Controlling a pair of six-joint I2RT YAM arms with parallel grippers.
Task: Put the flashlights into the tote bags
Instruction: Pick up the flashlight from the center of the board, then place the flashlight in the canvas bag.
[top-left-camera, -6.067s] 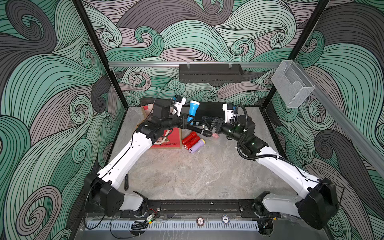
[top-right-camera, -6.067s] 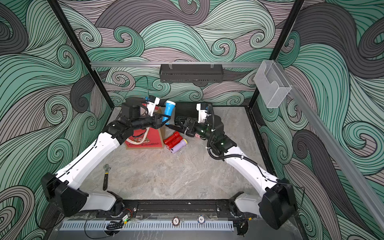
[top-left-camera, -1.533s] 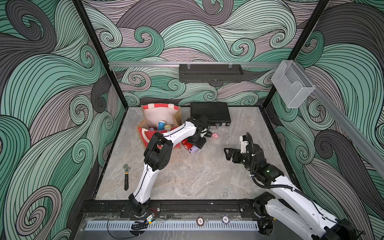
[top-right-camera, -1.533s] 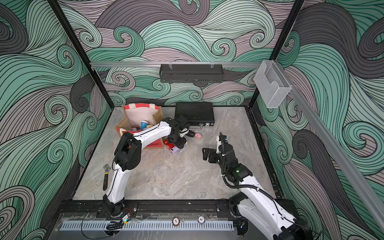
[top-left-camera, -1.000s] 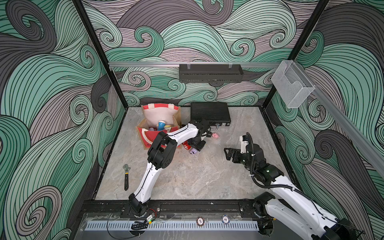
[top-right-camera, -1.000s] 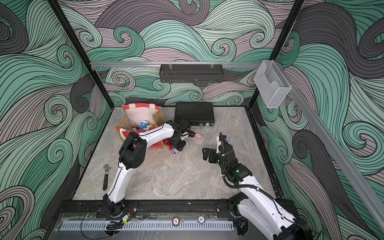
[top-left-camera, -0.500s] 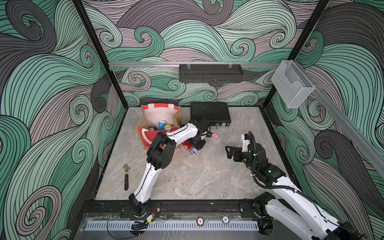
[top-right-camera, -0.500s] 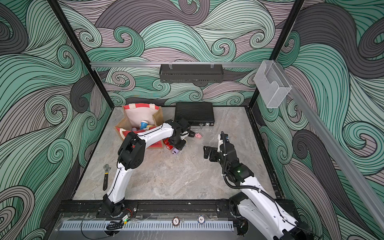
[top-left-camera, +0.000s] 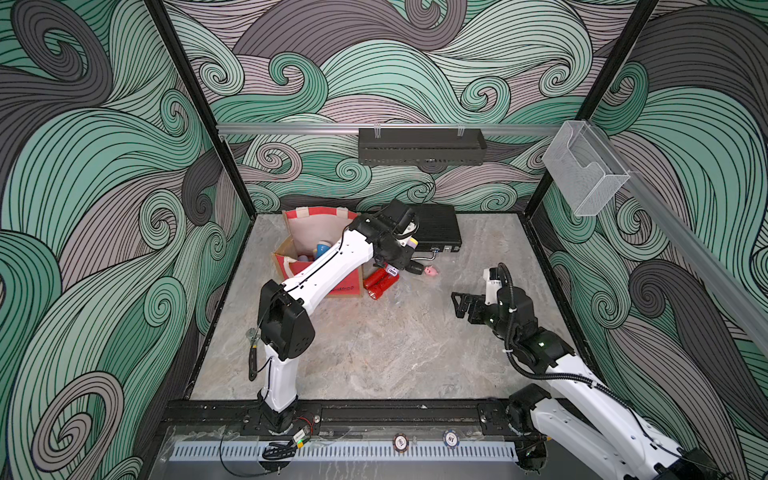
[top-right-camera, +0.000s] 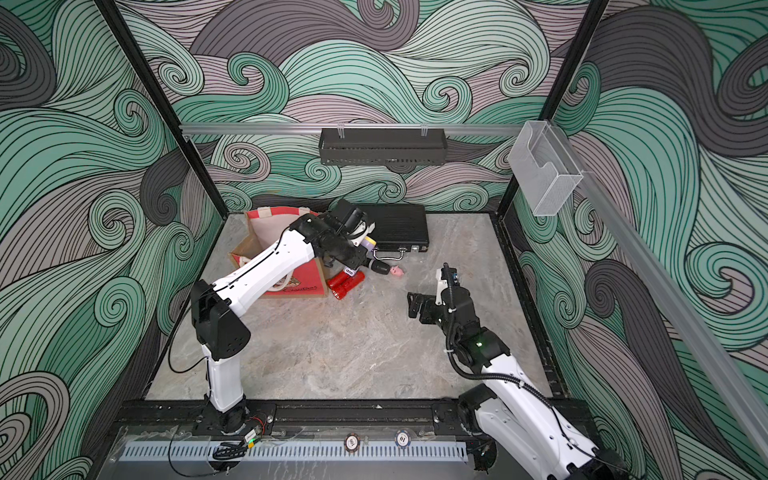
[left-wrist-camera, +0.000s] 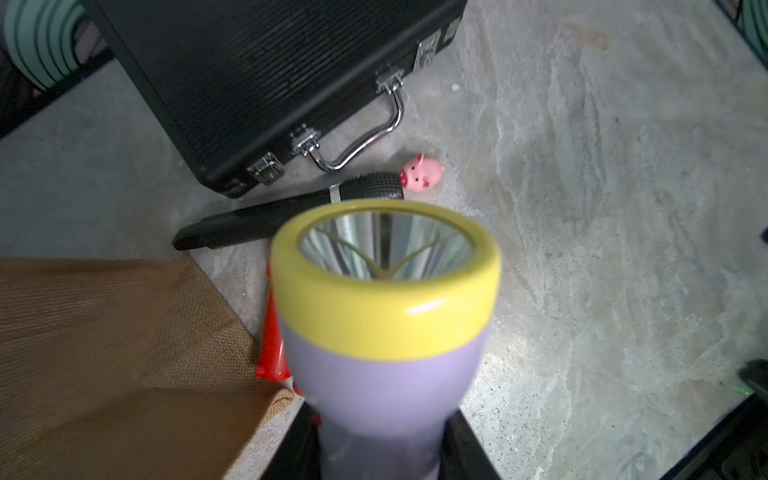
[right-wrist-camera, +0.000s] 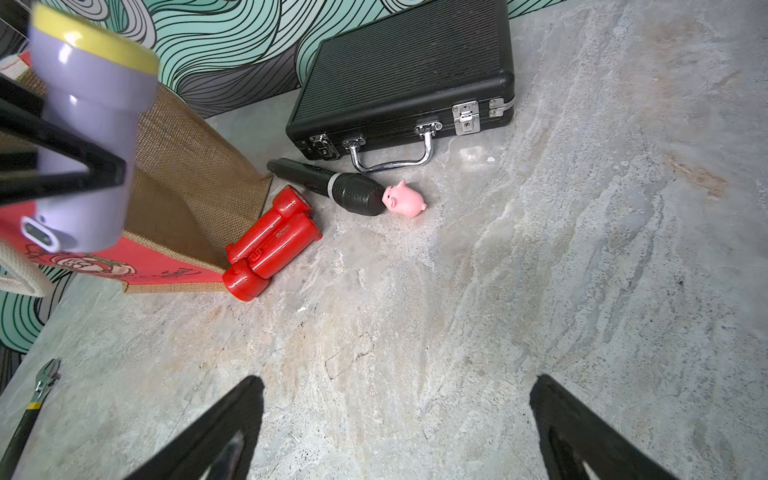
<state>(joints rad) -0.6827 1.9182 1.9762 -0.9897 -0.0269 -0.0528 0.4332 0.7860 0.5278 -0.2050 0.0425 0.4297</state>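
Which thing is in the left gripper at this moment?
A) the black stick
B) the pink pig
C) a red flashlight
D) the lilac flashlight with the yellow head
D: the left gripper is shut on the lilac flashlight, while the red flashlights, black stick and pink pig lie on the table.

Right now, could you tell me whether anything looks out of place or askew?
The red-fronted burlap tote bag slumps askew, its printed front slanted rather than upright; two red plastic flashlights lie outside beside it.
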